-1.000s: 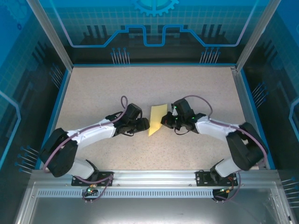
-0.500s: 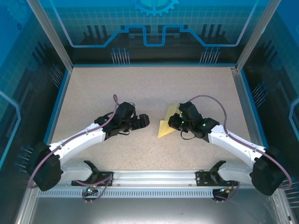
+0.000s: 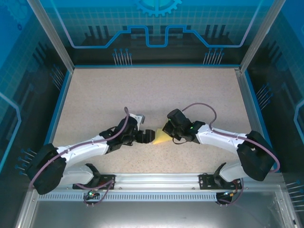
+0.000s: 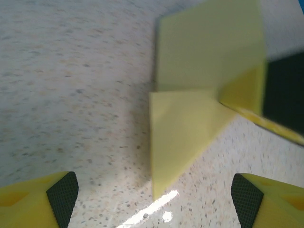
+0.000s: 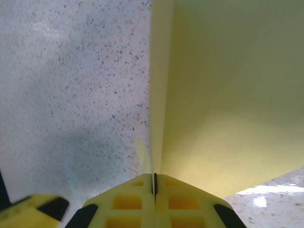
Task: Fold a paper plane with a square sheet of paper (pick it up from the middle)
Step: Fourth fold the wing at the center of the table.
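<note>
Pinching folded paper by one edge in right gripper, fingers together on it, near table centre; left gripper just beside its point, fingers wide apart. Judged light, thin, floppy off the creases and easily crumpled: best taken gently on the stiffer folded middle.

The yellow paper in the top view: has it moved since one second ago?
Yes. The paper is nearer to the metal rail at the near edge, held by the right gripper.
</note>
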Action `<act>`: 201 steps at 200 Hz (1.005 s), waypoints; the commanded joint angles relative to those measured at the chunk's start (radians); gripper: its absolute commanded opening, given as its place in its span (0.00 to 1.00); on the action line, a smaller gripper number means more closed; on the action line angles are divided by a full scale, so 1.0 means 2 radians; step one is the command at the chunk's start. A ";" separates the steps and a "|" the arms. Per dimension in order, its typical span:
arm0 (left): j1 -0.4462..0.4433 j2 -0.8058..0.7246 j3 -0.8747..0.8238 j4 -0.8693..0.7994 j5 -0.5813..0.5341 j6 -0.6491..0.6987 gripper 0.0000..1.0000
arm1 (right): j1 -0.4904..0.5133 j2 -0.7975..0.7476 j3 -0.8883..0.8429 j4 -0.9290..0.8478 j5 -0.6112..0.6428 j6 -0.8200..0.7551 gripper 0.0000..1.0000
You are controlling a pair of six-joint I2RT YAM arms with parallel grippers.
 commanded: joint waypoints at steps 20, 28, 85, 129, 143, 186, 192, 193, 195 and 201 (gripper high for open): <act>-0.035 0.002 -0.032 0.122 -0.019 0.113 0.84 | 0.006 0.007 -0.023 0.016 0.016 0.090 0.00; -0.035 0.012 -0.033 0.129 -0.018 0.124 0.82 | 0.005 0.006 -0.021 0.005 0.017 0.094 0.00; -0.035 0.071 -0.072 0.261 0.008 0.174 0.70 | -0.012 0.011 -0.021 -0.020 -0.012 0.124 0.00; -0.035 0.108 -0.076 0.300 0.041 0.202 0.64 | -0.027 0.021 -0.009 -0.034 -0.042 0.134 0.00; -0.035 0.124 -0.074 0.313 0.052 0.207 0.62 | -0.030 0.024 -0.004 -0.044 -0.047 0.137 0.00; -0.041 0.169 -0.055 0.330 0.064 0.221 0.57 | -0.035 0.024 0.004 -0.054 -0.063 0.146 0.00; -0.041 0.175 -0.052 0.331 0.064 0.224 0.56 | -0.036 0.024 0.006 -0.059 -0.064 0.145 0.00; -0.041 0.176 -0.051 0.331 0.064 0.225 0.56 | -0.037 0.024 0.007 -0.059 -0.064 0.146 0.00; -0.041 0.178 -0.050 0.330 0.064 0.225 0.56 | -0.036 0.024 0.008 -0.060 -0.064 0.146 0.00; -0.042 0.182 -0.046 0.331 0.064 0.226 0.55 | -0.037 0.024 0.010 -0.064 -0.064 0.146 0.00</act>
